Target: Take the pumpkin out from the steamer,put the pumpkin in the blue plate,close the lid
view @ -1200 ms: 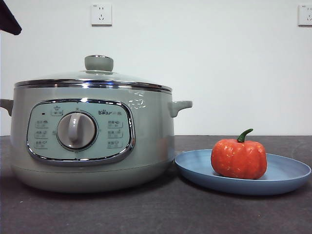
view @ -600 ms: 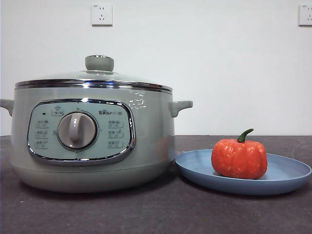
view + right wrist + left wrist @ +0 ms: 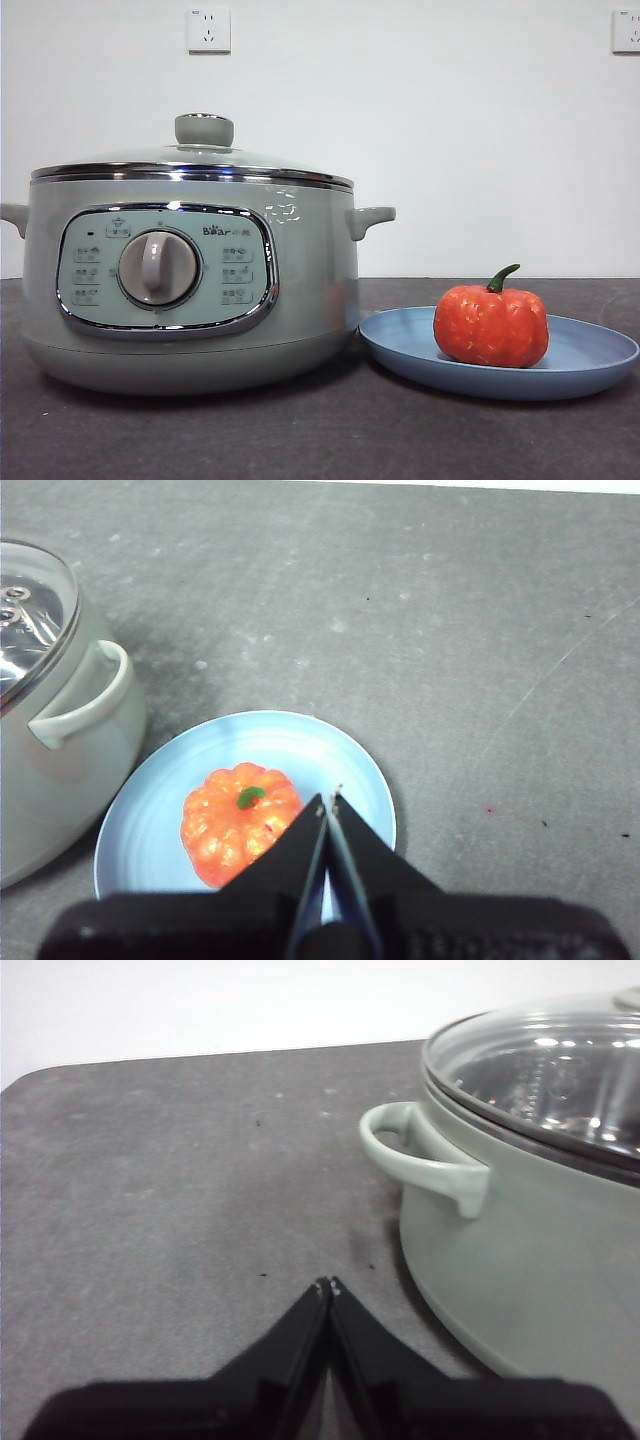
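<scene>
Sitting upright in the front view, the small orange-red ribbed pumpkin (image 3: 491,326) rests on the wide shallow light-blue plate (image 3: 590,360), its curved dark green stem (image 3: 502,277) rising and hooking toward the right of the picture; the pumpkin is squat, broader than it is tall. Just beside the plate stands the large round sage-green steamer (image 3: 190,280), control panel and round dial facing the camera, with the domed glass lid (image 3: 190,160) seated on its chrome rim and the squat green knob (image 3: 204,129) on top; the steamer's far-left handle is cut off by the picture's edge, and the plate's near rim hides the pumpkin's underside. No arm shows in this view. From the left wrist camera, the left gripper (image 3: 327,1284) hangs above bare dark grey tabletop (image 3: 180,1180) with its two black jaws pressed together, holding nothing; one side handle (image 3: 420,1155) of the steamer is near, and the lid is cropped at the picture's edge, its glass full of reflections. From the right wrist camera, the right gripper (image 3: 327,800) hovers over the plate with its jaws likewise closed and empty, their tips overlapping the pumpkin's edge and covering part of the plate; the pumpkin lies in the plate's middle, stem up toward the camera.
</scene>
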`<state>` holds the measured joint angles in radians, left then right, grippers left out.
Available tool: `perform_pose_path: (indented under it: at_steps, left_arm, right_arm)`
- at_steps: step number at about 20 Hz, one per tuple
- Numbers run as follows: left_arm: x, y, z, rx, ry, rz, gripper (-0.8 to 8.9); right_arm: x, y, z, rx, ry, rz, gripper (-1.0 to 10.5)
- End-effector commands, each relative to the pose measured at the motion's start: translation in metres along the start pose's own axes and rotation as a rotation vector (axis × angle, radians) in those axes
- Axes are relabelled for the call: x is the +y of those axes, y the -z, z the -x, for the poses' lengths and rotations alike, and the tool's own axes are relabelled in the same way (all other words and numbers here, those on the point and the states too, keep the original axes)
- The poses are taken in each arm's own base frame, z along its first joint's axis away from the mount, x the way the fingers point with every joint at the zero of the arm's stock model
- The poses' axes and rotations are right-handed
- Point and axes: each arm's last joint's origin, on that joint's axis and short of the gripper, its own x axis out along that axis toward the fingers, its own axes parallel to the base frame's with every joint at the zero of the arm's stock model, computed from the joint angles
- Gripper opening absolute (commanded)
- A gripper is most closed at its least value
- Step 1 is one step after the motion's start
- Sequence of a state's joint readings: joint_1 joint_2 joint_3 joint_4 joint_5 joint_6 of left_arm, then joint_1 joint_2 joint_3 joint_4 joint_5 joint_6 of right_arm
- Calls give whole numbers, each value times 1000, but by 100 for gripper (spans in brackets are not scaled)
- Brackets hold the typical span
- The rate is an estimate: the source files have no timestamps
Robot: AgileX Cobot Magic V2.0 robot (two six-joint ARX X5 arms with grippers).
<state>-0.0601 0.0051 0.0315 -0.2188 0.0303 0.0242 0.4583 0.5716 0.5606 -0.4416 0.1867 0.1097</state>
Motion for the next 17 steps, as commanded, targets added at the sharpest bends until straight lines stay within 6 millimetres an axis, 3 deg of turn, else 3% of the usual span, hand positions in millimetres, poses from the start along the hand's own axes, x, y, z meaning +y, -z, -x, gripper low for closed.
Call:
perform_pose_path:
  at_steps: [1, 17]
  left_arm:
    - [1, 5, -1, 13, -12, 17, -3]
    - [1, 5, -1, 13, -12, 16, -4]
  right_arm:
    - [0, 1, 0, -3, 2, -12, -16]
    - [0, 2, 0, 10, 3, -9, -16]
